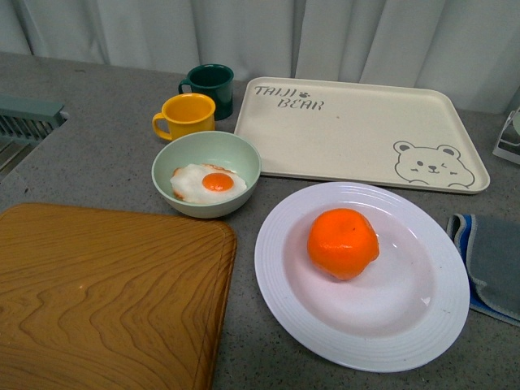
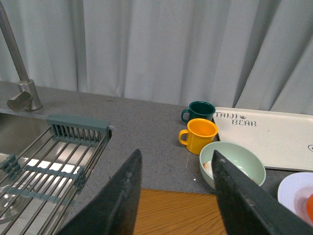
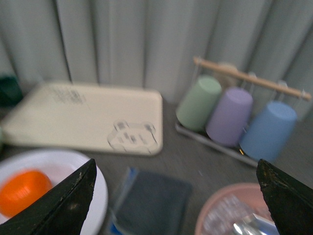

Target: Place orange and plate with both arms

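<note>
We log orange [image 1: 342, 242] on plate [image 1: 284, 302]; bowl [image 1: 244, 159] just left of it, tray [image 1: 357, 130] behind, cloth [image 1: 494, 264] right; left claw [image 2: 175, 164] and right claw [image 3: 175, 169] gape.

On the grey counter [image 1: 106, 162], a pale green bowl [image 1: 242, 159] holds a fried egg [image 1: 208, 183]; a yellow mug [image 1: 188, 115] and dark green mug [image 1: 210, 88] stand behind, beside the cream bear tray [image 1: 357, 134]

The left gripper [image 2: 176, 152] is held open; a board [image 2: 176, 211] is seen between its jaws, a yellow mug [image 2: 201, 134] and bowl [image 2: 237, 162] just beyond.
</note>
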Available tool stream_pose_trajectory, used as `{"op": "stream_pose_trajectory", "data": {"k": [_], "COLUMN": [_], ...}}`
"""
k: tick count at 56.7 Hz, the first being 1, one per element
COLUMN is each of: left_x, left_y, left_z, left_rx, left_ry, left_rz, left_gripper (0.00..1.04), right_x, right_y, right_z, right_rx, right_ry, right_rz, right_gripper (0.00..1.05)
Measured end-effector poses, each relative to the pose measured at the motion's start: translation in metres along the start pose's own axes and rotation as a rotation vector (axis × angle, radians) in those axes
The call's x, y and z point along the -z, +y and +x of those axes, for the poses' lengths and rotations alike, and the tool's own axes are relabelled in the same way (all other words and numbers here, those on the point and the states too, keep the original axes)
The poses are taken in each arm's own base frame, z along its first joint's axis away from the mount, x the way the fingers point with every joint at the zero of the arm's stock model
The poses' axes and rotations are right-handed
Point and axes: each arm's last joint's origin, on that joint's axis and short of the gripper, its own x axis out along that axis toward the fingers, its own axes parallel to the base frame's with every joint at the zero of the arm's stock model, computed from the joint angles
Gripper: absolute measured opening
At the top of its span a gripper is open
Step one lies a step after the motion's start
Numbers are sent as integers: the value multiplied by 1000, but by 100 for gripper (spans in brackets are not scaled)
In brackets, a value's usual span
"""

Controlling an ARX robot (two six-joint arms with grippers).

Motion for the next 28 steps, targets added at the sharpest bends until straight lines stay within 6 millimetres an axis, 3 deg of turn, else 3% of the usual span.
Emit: {"op": "stream_pose_trajectory", "data": {"k": [4, 13, 28], "left_x": [0, 0, 0], "left_y": [0, 0, 0], "left_z": [0, 0, 0], "left_rx": [0, 0, 0], "left_ry": [0, 0, 0], "left_rz": [0, 0, 2], "left_gripper": [71, 99, 98], "right_x": [-2, -2, 32], "right_y": [4, 14, 18], "right_z": [13, 49, 106], "right_rx": [-84, -243, -216], "right_ry": [108, 363, 848], "right_rz": [42, 315, 679], "right_gripper": [95, 95, 95]}}
